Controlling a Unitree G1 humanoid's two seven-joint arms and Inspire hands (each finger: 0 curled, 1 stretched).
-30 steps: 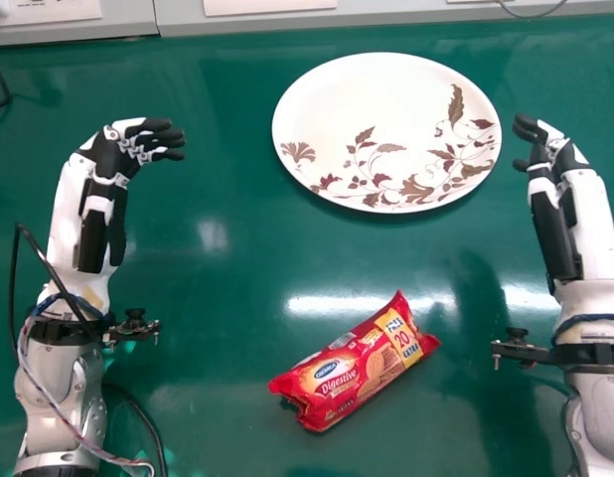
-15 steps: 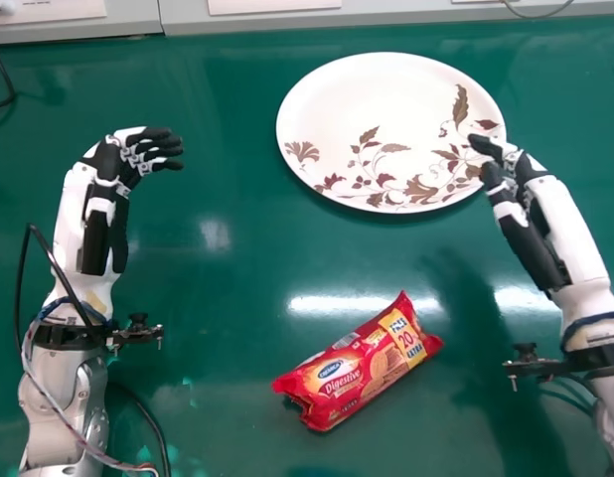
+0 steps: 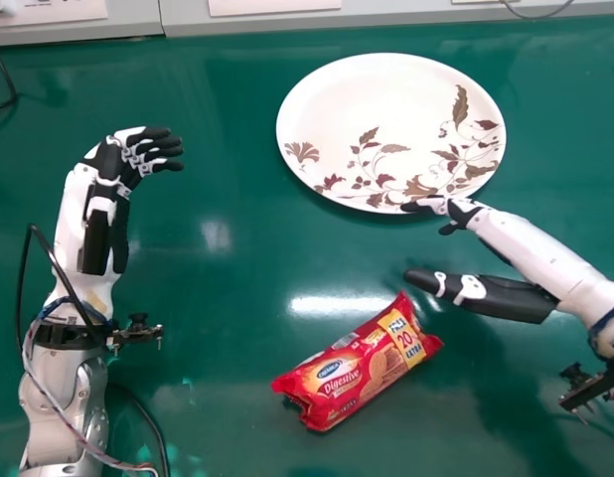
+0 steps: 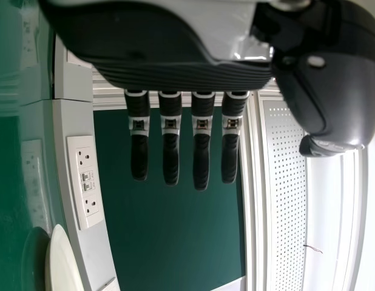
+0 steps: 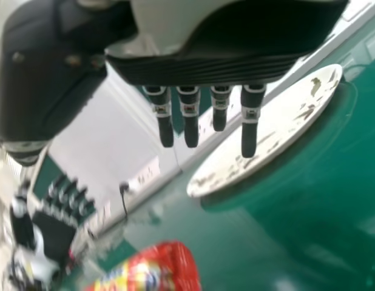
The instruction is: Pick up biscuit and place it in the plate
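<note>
Evidently, head view: R hand extended toward view's L, fingers nearly straight, thumb spread well apart; opened wide, w/ nothing held. Fingertips at plate's near rim; thumb near, but apart from, biscuit pkt. L hand raised at view's L, open w/ relaxed fingers, empty. Biscuit pkt lies on green table, on robot's side of plate; long axis diagonal, i.e. one end near-L, other far-R, the latter toward R thumb.

L wrist view: L hand w/ straight fingers side by side, thumb apart, nothing held; also socket panel, perforated panel & part of plate.

R wrist view: R hand w/ straight fingers, thumb apart, empty; plate, one end of biscuit pkt & L hand farther off. Pkt's full axis: can't tell here.
</note>
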